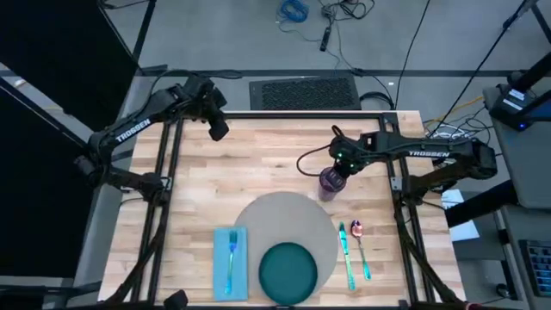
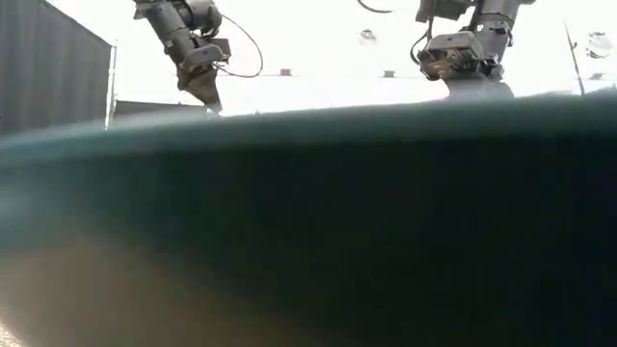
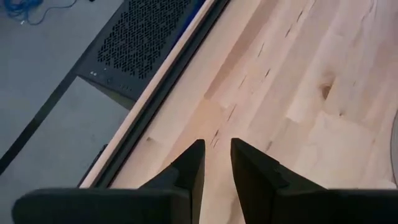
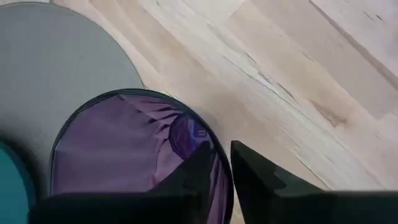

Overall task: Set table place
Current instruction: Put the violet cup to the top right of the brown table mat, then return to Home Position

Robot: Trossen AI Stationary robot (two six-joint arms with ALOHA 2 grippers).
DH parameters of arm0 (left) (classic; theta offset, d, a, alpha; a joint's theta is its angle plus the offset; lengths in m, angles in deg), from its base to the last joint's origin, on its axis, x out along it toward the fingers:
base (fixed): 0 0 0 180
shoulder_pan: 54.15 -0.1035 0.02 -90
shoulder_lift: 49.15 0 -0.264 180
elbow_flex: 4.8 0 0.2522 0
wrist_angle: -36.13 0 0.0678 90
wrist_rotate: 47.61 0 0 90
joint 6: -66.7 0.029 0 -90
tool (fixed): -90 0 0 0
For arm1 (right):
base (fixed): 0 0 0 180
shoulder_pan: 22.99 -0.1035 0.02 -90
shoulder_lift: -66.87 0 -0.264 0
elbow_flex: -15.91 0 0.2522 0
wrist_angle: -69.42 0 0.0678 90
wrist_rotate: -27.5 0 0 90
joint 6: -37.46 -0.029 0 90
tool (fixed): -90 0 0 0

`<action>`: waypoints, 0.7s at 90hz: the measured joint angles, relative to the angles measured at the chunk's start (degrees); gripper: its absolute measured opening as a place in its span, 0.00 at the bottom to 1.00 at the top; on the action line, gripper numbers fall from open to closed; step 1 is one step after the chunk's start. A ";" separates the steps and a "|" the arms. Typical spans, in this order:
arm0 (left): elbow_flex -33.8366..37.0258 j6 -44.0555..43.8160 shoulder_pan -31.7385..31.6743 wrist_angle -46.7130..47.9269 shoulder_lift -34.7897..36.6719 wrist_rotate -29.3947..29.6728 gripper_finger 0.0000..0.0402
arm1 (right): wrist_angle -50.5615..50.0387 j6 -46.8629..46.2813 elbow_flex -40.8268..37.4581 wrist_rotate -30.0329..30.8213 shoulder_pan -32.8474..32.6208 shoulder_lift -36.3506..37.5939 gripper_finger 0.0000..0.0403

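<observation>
Pinching the rim of the small purple translucent cup [image 1: 331, 182] with the right gripper [image 1: 341, 165], right of centre, to steady it beside the round grey mat [image 1: 277, 217].

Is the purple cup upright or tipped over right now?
Upright: the purple cup shows its open mouth facing up, with the right end effector pinching its rim beside the grey mat.

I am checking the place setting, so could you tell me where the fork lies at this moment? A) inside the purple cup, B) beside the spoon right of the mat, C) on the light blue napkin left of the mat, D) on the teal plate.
C: in the high view the fork lies on the napkin, left of the grey mat.
</observation>
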 joint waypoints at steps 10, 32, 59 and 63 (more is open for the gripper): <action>0.00 -0.01 0.00 0.04 0.00 0.00 0.16 | 0.00 0.00 0.00 0.00 0.00 0.00 0.18; 0.00 0.20 0.00 0.00 0.00 0.00 0.16 | -3.37 2.00 2.03 0.34 0.00 0.09 0.24; 0.00 0.23 0.00 0.04 0.00 0.04 0.16 | -7.50 5.23 11.46 -0.04 0.00 0.13 0.29; 0.00 0.59 0.01 -0.08 0.00 0.04 0.16 | -9.90 6.20 13.30 -0.29 -0.29 0.15 0.29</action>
